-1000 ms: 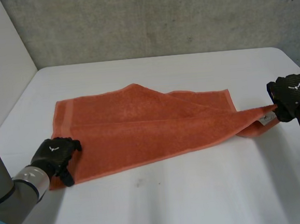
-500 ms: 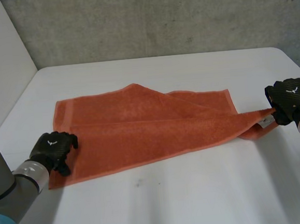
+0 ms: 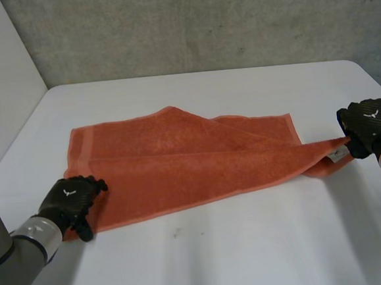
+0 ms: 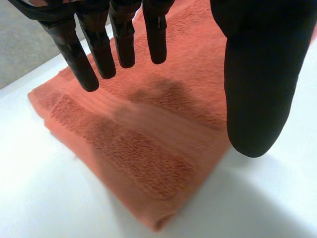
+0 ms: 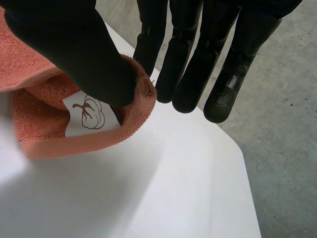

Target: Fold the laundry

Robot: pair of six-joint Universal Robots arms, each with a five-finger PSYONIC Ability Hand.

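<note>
An orange towel (image 3: 179,163) lies partly folded across the white table (image 3: 251,243), with one layer drawn diagonally over the rest. My left hand (image 3: 73,196) rests over its near-left corner. In the left wrist view the fingers (image 4: 99,49) are straight, the thumb stands apart, and the towel (image 4: 148,139) lies just below them, not gripped. My right hand (image 3: 368,123) holds the towel's right corner a little above the table. In the right wrist view its thumb (image 5: 74,49) pinches the hem (image 5: 141,99) against the fingers, beside a white label (image 5: 86,111).
A grey wall (image 3: 201,23) runs behind the table and a white panel (image 3: 0,78) stands at the left. The table's right edge (image 3: 377,78) lies close to my right hand, with grey floor (image 5: 277,148) beyond it.
My left hand shifted slightly over the towel's near-left corner, with its fingers straighter. My right hand barely moved, still pinching its corner.
</note>
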